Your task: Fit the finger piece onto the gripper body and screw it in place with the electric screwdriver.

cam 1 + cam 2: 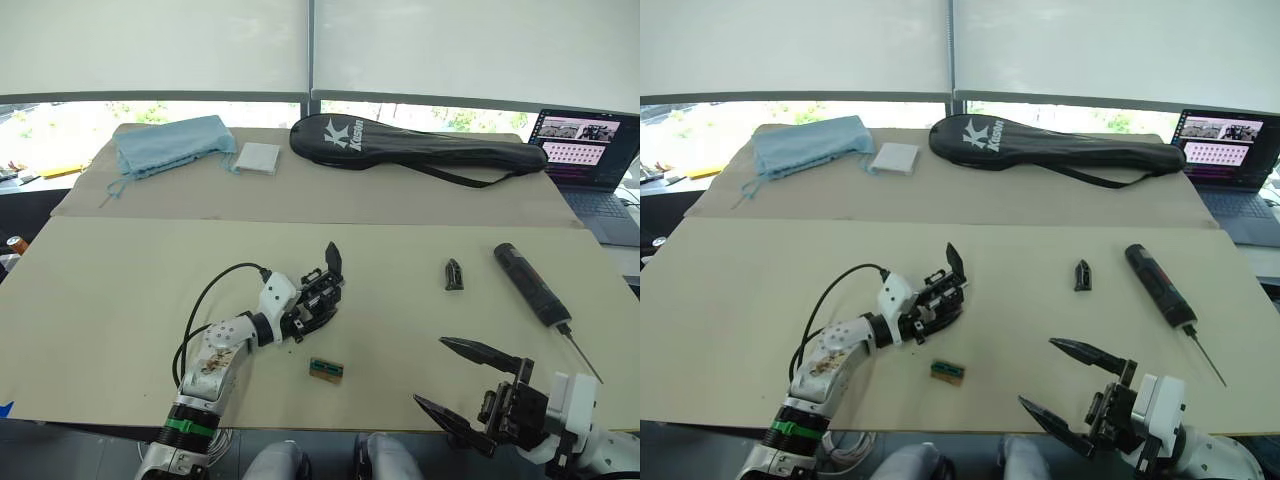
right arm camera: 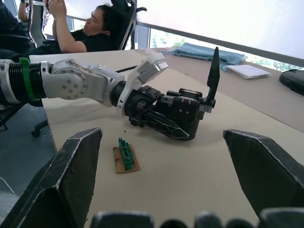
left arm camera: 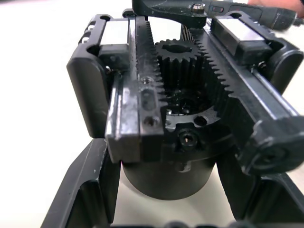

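- Gripper body [image 1: 318, 300] lies on the tan table [image 1: 120, 290], left of the middle, its one mounted black finger sticking up and its round base toward me.
- My left gripper [image 1: 300, 318] is clamped on the gripper body; in my left wrist view my fingers [image 3: 83, 199] sit on either side of the round base, with the toothed racks and the centre gear plain above it.
- The finger piece [image 1: 453, 274] lies alone on the table, right of the middle, well apart from the gripper body and near the electric screwdriver [image 1: 532, 285].
- The electric screwdriver lies flat at the right, its thin metal bit pointing toward the near right edge; nothing touches it.
- My right gripper [image 1: 462, 382] hovers over the near right part of the table with its fingers spread wide, holding nothing.
- A small green-and-tan block [image 1: 326, 369] sits on the table just nearer than the gripper body, between my two grippers.
- On the far side lie a blue cloth pouch [image 1: 175, 143], a white folded cloth [image 1: 259, 158] and a long black racket bag [image 1: 410, 148], zipped up so I cannot tell what is inside.
- An open laptop [image 1: 590, 150] stands at the far right.
- A seated person [image 2: 90, 33] shows behind my left arm in my right wrist view.
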Controlling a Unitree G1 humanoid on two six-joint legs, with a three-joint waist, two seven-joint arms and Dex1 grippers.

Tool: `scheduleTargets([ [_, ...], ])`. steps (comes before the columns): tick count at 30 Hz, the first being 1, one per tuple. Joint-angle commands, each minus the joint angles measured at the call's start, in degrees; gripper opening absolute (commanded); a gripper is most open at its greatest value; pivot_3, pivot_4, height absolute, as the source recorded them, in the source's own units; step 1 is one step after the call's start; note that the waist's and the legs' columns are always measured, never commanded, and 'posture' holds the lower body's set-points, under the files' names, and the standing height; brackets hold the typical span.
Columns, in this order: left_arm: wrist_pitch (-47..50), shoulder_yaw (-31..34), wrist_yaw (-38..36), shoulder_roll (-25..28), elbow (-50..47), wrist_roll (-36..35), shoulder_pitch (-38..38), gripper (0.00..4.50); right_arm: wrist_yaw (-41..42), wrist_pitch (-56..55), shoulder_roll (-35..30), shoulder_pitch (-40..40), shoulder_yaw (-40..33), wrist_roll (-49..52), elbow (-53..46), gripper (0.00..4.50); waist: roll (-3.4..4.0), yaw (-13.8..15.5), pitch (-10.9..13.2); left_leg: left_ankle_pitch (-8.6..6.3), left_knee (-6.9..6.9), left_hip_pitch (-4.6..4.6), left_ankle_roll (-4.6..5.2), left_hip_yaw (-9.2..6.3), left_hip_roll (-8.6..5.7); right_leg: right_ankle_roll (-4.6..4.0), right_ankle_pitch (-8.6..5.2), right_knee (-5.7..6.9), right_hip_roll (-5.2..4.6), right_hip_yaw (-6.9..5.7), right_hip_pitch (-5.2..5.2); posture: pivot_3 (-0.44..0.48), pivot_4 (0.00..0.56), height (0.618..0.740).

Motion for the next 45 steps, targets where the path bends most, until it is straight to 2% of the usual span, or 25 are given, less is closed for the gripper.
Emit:
scheduleTargets([
  [1, -3.81, -0.82, 2.12, -0.03, -2.13, 1.54, 0.2, 2.33, 0.26, -1.32, -0.62, -1.23, -1.07, 1.3, -0.83, 4.5, 0.01, -0.02, -0.01, 0.0, 0.0, 0.02, 0.0, 0.0, 0.0, 0.0, 0.0, 0.0, 0.0, 0.0, 0.02, 0.0, 0.15, 0.74],
  [12, -7.12, -1.25, 2.52, 2.14, 0.93, 1.78, 2.65, 2.33, -0.66, -0.05, -0.86, -2.7, -0.17, 1.08, -1.68, 4.5, 0.04, -0.21, -0.03, 0.0, 0.0, 0.04, -0.01, 0.0, 0.0, -0.01, 0.01, 0.0, -0.01, 0.01, 0.03, 0.0, 0.15, 0.74],
  [14, -6.3, -0.87, 2.62, 2.21, 0.59, 1.04, 2.96, 3.36, -0.68, -0.11, -0.79, -2.69, -0.11, 1.1, -1.71, 4.5, 0.07, -0.21, -0.05, 0.0, 0.0, 0.05, -0.01, 0.0, 0.0, -0.01, 0.01, 0.0, -0.02, 0.01, 0.04, 0.0, 0.15, 0.74],
  [16, -6.05, -0.69, 2.34, 2.55, -0.02, 0.55, 3.23, 4.17, -0.67, -0.21, -0.72, -2.66, -0.22, 1.31, -1.7, 4.5, 0.11, -0.2, -0.07, 0.0, 0.0, 0.06, -0.01, 0.0, 0.0, -0.01, 0.01, 0.0, -0.02, 0.02, 0.04, 0.0, 0.15, 0.74],
  [17, -6.03, -0.77, 1.93, 2.84, -0.35, 0.38, 3.29, 4.43, -0.65, -0.24, -0.69, -2.64, -0.29, 1.46, -1.71, 4.5, 0.13, -0.21, -0.08, 0.0, 0.0, 0.06, -0.01, 0.0, 0.0, -0.01, 0.01, 0.0, -0.02, 0.02, 0.05, 0.0, 0.15, 0.74],
  [21, -5.54, 0.52, -1.22, 5.38, 0.17, -2.04, 2.63, 4.43, -0.72, 0.79, -1.24, -2.18, -0.77, 2.33, -2.17, 4.5, 0.19, -0.24, -0.12, 0.0, 0.0, 0.06, -0.01, 0.0, 0.0, -0.01, 0.01, 0.0, -0.02, 0.02, 0.04, 0.0, 0.15, 0.74],
  [24, -8.72, 1.71, -5.74, 8.18, 5.09, -3.31, -0.51, 4.43, -1.03, 1.3, -1.65, -2.51, -0.68, 2.53, -2.44, 4.5, 0.19, -0.19, -0.12, 0.0, 0.0, 0.07, -0.01, 0.0, 0.0, -0.01, 0.0, 0.02, -0.01, 0.01, 0.03, 0.0, 0.15, 0.74],
  [27, -14.14, 1.55, -13.03, 10.67, 11.73, -4.26, -4.37, 4.43, -1.4, 1.89, -2.02, -2.98, -0.42, 2.63, -2.69, 4.5, 0.2, -0.16, -0.12, 0.01, 0.02, 0.06, -0.02, 0.0, 0.0, -0.02, 0.01, 0.03, -0.01, -0.01, 0.03, 0.0, 0.15, 0.74],
  [30, -24.78, -0.87, -24.76, 13.56, 22.76, -2.58, -10.4, 4.43, -2.06, 2.64, -2.44, -3.76, 0.16, 2.6, -3.01, 4.5, 0.19, -0.18, -0.12, 0.01, 0.02, 0.06, -0.02, 0.01, -0.03, -0.02, 0.01, 0.03, -0.01, -0.03, 0.03, 0.0, 0.15, 0.74],
  [34, -28.28, -0.01, -32.41, 10.73, 33.08, -5.22, -17.34, 4.43, -1.92, 3.21, -2.93, -4.34, 0.14, 2.63, -2.73, 4.5, 0.19, 0.0, -0.12, 0.02, 0.04, 0.04, -0.02, 0.01, -0.07, -0.02, 0.02, 0.01, -0.03, -0.1, 0.05, 0.0, 0.15, 0.74],
  [37, -30.37, -0.62, -35.98, 8.48, 38.66, -4.48, -21.07, 4.43, -1.84, 3.33, -3.16, -4.57, 0.07, 2.69, -2.56, 4.5, 0.17, -0.13, -0.11, 0.02, 0.12, 0.01, -0.01, 0.01, -0.12, 0.0, 0.02, -0.01, -0.04, -0.14, 0.08, 0.0, 0.15, 0.74],
  [43, -34.14, -1.54, -39.11, 5.29, 48.43, -1.68, -26.06, 4.43, -1.8, 3.26, -3.21, -4.14, -0.26, 2.68, -2.77, 4.5, 0.15, -0.39, -0.1, 0.02, 0.15, 0.03, -0.02, 0.01, -0.09, 0.01, 0.03, -0.01, 0.0, -0.11, 0.11, 0.0, 0.15, 0.74],
  [45, -35.68, -1.17, -37.78, 5.0, 52.36, -0.19, -28.35, 4.43, -1.71, 3.07, -3.2, -3.63, -0.53, 2.69, -2.89, 4.5, 0.14, -0.27, -0.1, 0.02, 0.15, 0.04, -0.02, 0.01, -0.07, 0.01, 0.03, 0.0, 0.0, -0.11, 0.12, 0.0, 0.15, 0.74],
])
